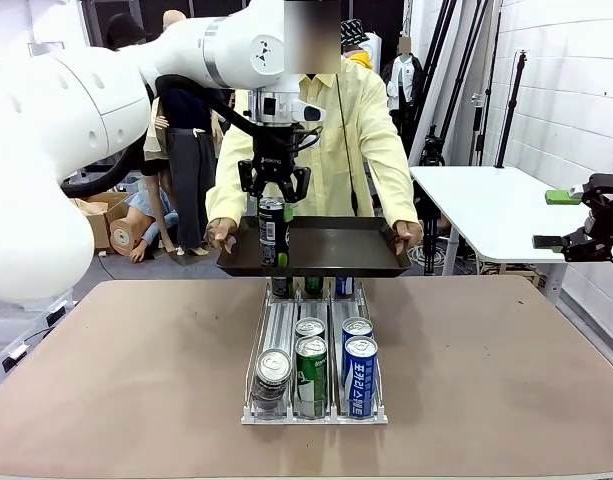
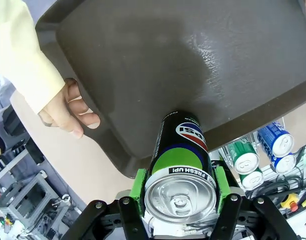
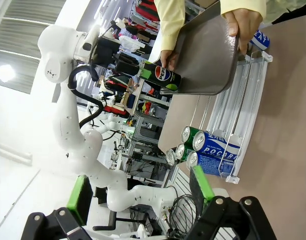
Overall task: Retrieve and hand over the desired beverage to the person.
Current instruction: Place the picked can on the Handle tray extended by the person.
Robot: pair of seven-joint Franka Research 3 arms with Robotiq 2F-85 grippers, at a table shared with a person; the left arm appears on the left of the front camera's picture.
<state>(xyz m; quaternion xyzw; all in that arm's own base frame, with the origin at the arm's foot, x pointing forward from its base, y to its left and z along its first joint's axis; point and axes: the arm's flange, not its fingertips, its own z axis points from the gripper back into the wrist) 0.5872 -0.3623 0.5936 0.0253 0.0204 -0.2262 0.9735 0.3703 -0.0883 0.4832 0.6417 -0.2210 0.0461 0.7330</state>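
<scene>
Holding the Pepsi can (image 1: 273, 232) clamped at the near-left edge of the person's (image 1: 358, 130) tray (image 1: 371, 268), the left gripper (image 1: 273, 196) looks mid-handover; next: lower gently, then release.

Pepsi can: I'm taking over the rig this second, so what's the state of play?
Left hand: shut on the Pepsi can, which is upright at the left side of the tray; whether it touches is unclear.
Right hand: open, empty, off at the right.
The person holds the tray by both sides above the rack.
Done: can fetched and brought to the tray.
Left: set it down, release, pull back.
</scene>
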